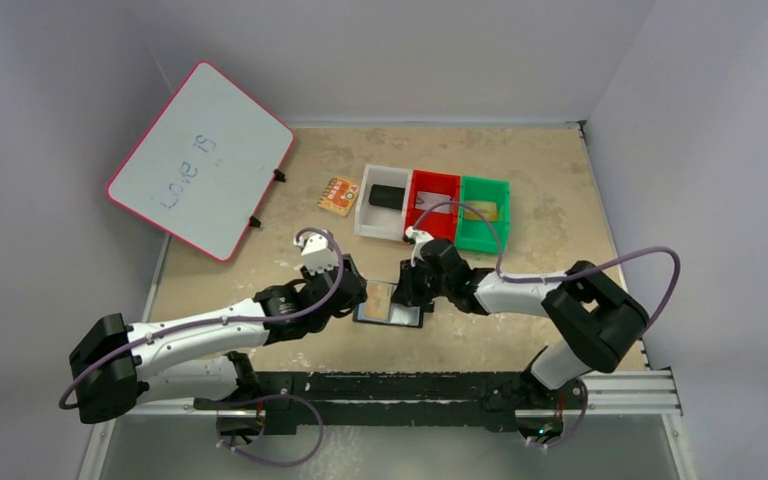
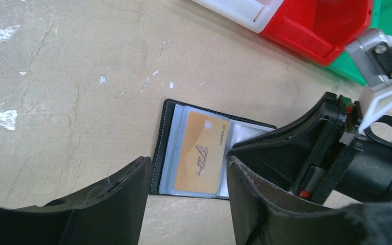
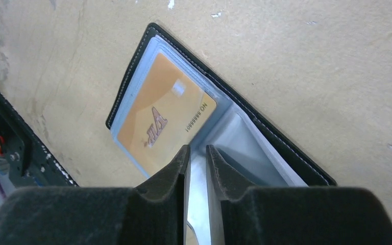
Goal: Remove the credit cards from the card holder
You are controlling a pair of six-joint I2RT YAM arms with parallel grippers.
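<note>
The card holder [image 1: 407, 317] lies open on the table between both arms, pale blue-grey sleeves up, black rim [image 2: 161, 138] [image 3: 265, 132] showing. A gold-tan credit card [image 1: 380, 297] [image 2: 200, 155] [image 3: 163, 120] sits inside its left sleeve. My left gripper [image 2: 189, 176] [image 1: 355, 298] hovers open at the holder's near edge, one finger on each side of the card's end, holding nothing. My right gripper [image 3: 197, 149] [image 1: 412, 295] is over the other half, jaws a narrow slit apart. A raised sleeve leaf [image 3: 245, 148] reaches up to them. I cannot tell whether they touch it.
Behind the holder stand a white bin [image 1: 372, 222] with a black block [image 1: 387, 196], a red bin [image 1: 432, 180] [image 2: 321, 25] and a green bin [image 1: 470, 240]. An orange patterned square [image 1: 338, 195] lies left of them. A whiteboard [image 1: 200, 160] leans at the back left.
</note>
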